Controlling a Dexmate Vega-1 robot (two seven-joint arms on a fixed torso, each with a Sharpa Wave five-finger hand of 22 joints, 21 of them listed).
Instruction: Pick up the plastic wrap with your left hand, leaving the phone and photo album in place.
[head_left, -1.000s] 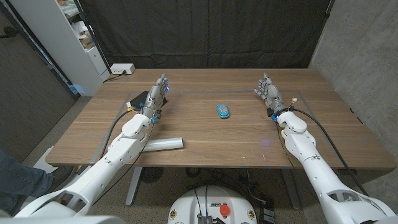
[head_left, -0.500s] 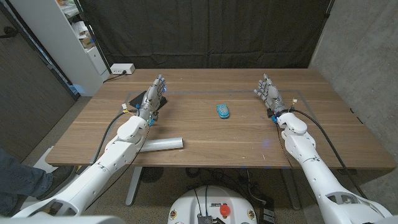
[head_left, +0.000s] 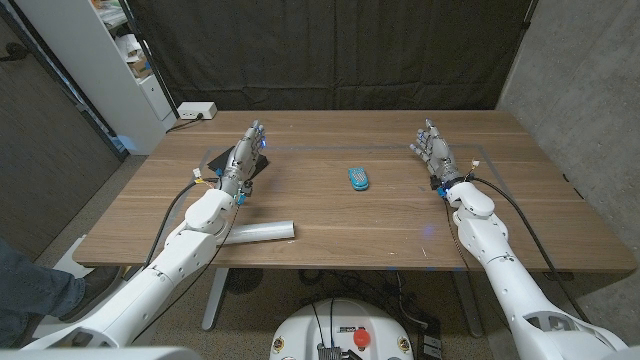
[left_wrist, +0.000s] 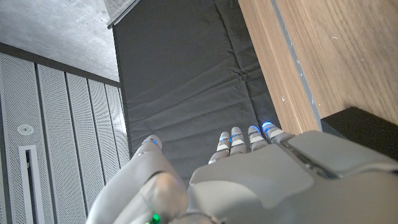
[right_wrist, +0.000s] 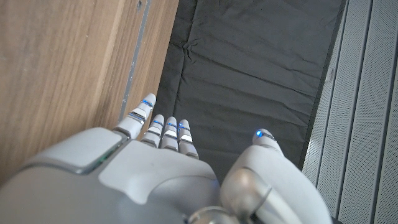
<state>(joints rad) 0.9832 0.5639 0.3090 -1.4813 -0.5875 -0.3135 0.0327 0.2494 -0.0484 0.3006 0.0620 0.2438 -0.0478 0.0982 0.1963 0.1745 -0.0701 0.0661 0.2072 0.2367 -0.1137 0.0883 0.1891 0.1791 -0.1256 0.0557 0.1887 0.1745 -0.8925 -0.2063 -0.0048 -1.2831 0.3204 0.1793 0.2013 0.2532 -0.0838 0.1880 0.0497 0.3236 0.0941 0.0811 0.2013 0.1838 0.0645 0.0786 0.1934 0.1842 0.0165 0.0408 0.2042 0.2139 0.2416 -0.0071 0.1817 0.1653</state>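
Head view, near to far. Lower left of centre: the plastic wrap, a pale roll, lies on the wooden counter near its front edge, just beside the left forearm. Centre: the phone, in a teal case, lies apart from both arms. Left of centre: the left robot hand holds nothing, fingers extended and apart, above the dark photo album. Right of centre: the right robot hand is likewise empty, fingers spread. Upper left: a white power strip at the counter's far edge.
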